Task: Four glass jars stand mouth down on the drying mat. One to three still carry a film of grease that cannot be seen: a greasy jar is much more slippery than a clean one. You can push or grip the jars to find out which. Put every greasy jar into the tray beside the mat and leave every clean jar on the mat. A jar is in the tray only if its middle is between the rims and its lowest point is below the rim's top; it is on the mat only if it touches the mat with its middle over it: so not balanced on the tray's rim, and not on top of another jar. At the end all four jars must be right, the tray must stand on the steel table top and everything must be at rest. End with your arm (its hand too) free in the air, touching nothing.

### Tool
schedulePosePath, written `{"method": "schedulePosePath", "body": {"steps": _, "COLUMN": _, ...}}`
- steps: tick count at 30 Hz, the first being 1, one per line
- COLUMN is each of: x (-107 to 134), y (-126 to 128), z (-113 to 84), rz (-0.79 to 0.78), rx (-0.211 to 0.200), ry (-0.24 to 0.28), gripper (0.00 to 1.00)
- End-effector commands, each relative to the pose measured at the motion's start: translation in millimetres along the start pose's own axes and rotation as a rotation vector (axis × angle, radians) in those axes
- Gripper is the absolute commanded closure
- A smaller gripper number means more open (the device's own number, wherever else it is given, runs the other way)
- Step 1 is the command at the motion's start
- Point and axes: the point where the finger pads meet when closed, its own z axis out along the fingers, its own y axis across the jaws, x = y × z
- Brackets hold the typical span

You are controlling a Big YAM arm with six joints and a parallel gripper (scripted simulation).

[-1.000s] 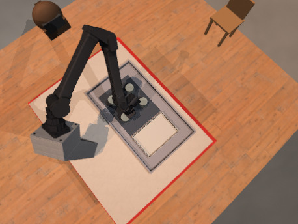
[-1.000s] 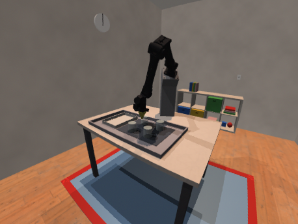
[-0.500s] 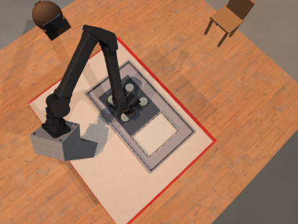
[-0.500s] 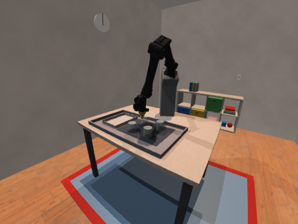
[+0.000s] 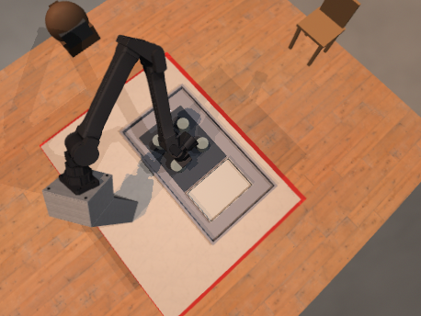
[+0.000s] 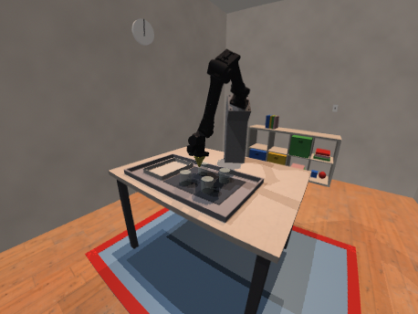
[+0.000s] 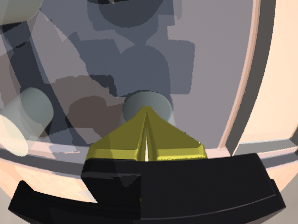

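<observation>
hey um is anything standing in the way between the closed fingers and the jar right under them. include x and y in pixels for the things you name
Nothing visible stands between the closed fingers [image 6: 199,161] and that jar [image 5: 176,165] [image 7: 146,99]; the other jars [image 5: 183,123] [image 6: 207,182] stand off to the side.

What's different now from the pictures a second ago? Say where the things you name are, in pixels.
Nothing visibly changed. The black arm [image 5: 158,101] [image 6: 211,100] is bent over the dark mat [image 5: 202,167] in the same pose, its claw [image 6: 199,165] [image 7: 146,112] shut on nothing. The four glass jars stand where they stood on the mat, and the pale tray [image 5: 220,189] [image 6: 168,169] beside it has not shifted either. Nothing was picked up or let go.
</observation>
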Motion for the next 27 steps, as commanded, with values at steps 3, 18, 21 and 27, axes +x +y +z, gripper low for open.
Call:
{"method": "schedulePosePath", "body": {"steps": 3, "x": 44.5, "y": 4.0, "z": 0.4, "rz": 0.036, "rx": -0.001, "ry": 0.075, "gripper": 1.0}}
{"method": "schedulePosePath", "body": {"steps": 18, "x": 46.2, "y": 4.0, "z": 0.3, "rz": 0.036, "rx": -0.001, "ry": 0.075, "gripper": 1.0}}
{"method": "schedulePosePath", "body": {"steps": 21, "x": 46.6, "y": 4.1, "z": 0.3, "rz": 0.036, "rx": -0.001, "ry": 0.075, "gripper": 1.0}}
{"method": "schedulePosePath", "body": {"steps": 27, "x": 47.2, "y": 4.1, "z": 0.2, "rz": 0.036, "rx": -0.001, "ry": 0.075, "gripper": 1.0}}
